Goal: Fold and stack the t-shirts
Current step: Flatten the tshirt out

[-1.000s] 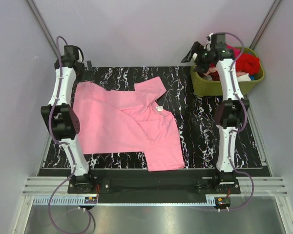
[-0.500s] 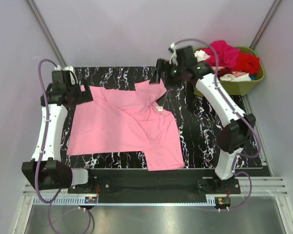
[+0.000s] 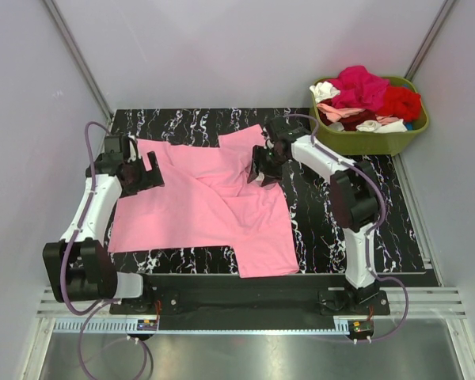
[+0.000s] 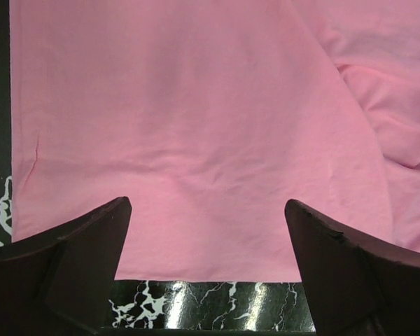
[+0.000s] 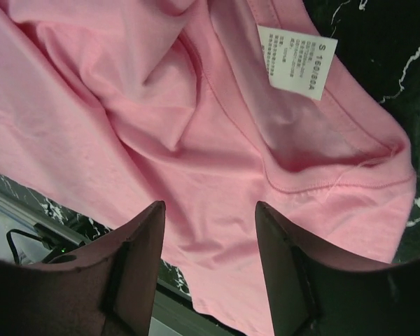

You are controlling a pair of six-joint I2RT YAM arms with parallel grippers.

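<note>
A medium pink t-shirt (image 3: pixel 206 206) lies spread and partly folded on the black marbled table (image 3: pixel 348 237). Its white size label (image 5: pixel 296 61) shows at the collar in the right wrist view. My left gripper (image 3: pixel 142 172) is open, well above the shirt's left part (image 4: pixel 196 161), with nothing between its fingers (image 4: pixel 91 245). My right gripper (image 3: pixel 263 170) is open, just above the collar area of the shirt (image 5: pixel 217 175). Other t-shirts, magenta (image 3: pixel 360 83), red (image 3: pixel 400 101) and pale ones, are heaped in the tub.
An olive-green tub (image 3: pixel 372 138) stands at the back right corner of the table. Grey walls close in the left, back and right. A metal rail (image 3: pixel 245 305) runs along the near edge by the arm bases.
Both arms have swung from the back corners down over the shirt. The left gripper came to the left part, the right gripper from the tub to the collar. The shirt's left side shifted slightly.
</note>
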